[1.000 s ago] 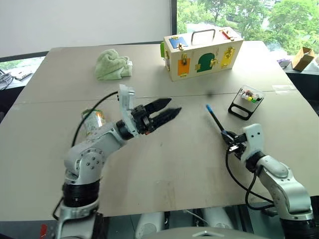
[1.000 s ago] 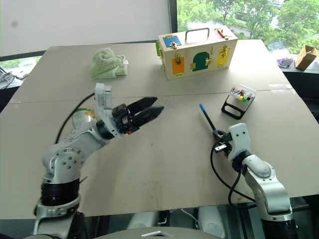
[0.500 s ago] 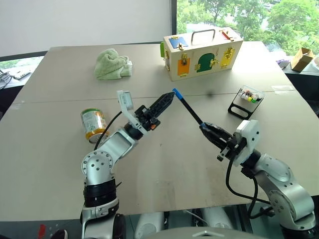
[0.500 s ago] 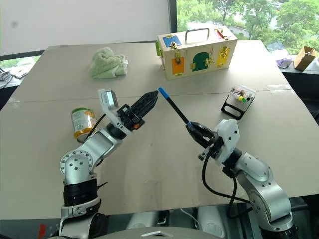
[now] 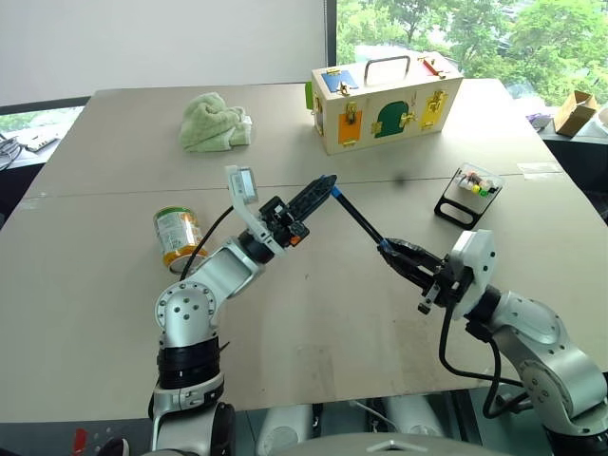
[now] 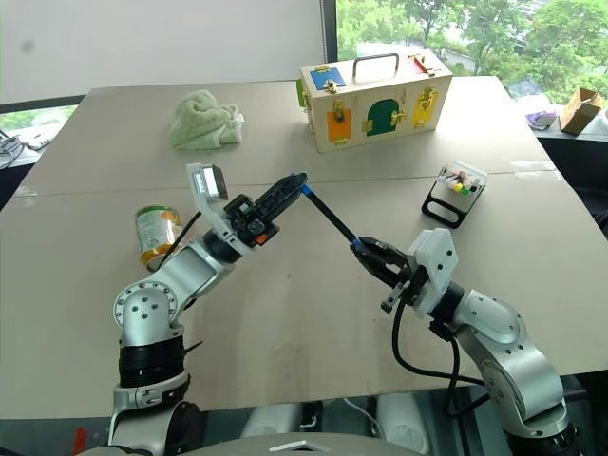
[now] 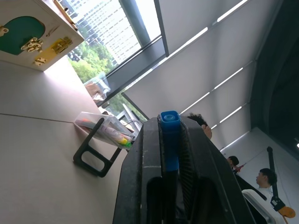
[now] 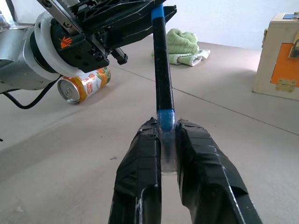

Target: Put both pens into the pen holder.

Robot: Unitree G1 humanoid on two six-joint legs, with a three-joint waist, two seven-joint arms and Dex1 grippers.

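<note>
A broad tan counter (image 5: 313,332) sits before large windows, with the pen holder (image 5: 467,196) as landmark. Well to its left, the blue-capped pen (image 5: 359,216) hangs in the air between both arms. The left end effector (image 5: 318,190), wide apart a second ago, has now clamped its blue cap; the right end effector (image 5: 399,256) pinches the other end, so a handover looks underway. Bare counter toward the holder leaves open room.

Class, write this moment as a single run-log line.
stage: handover in mid-air | blue pen: gripped at both ends | left gripper: shut on cap end | right gripper: holds other end | pen holder: colored markers in it
</note>
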